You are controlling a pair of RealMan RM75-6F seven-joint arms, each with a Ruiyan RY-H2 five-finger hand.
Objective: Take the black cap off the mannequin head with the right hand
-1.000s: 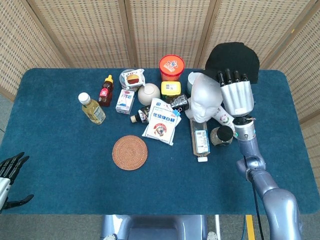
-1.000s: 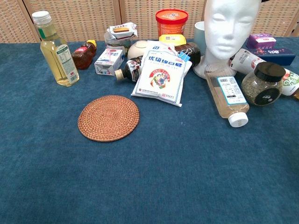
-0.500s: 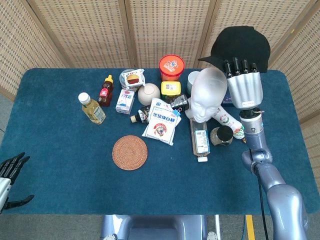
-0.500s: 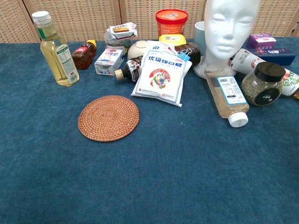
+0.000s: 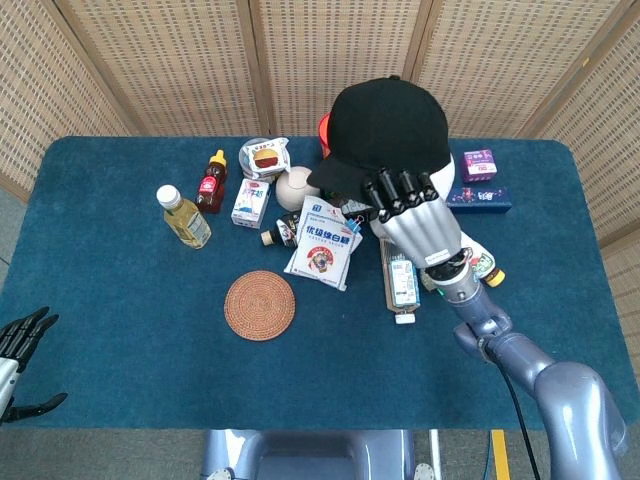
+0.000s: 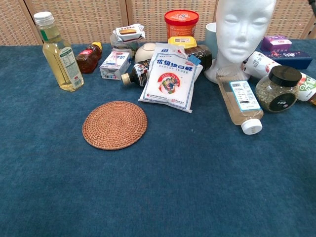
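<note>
Right hand (image 5: 412,215) grips black cap (image 5: 385,128) by its crown above mannequin head (image 6: 243,30); left hand (image 5: 20,345) idle, fingers apart; sugar bag (image 6: 170,80) reads "JING KANG".

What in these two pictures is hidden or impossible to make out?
- Mannequin head: in the head view the black cap and right hand cover it; in the chest view the top edge cuts off its crown.
- Cap and right hand: outside the chest view.
- Orange tub: mostly behind the cap in the head view.
- Left hand: cut by the head view's left edge.
- Bottle labels: print too small to read.
</note>
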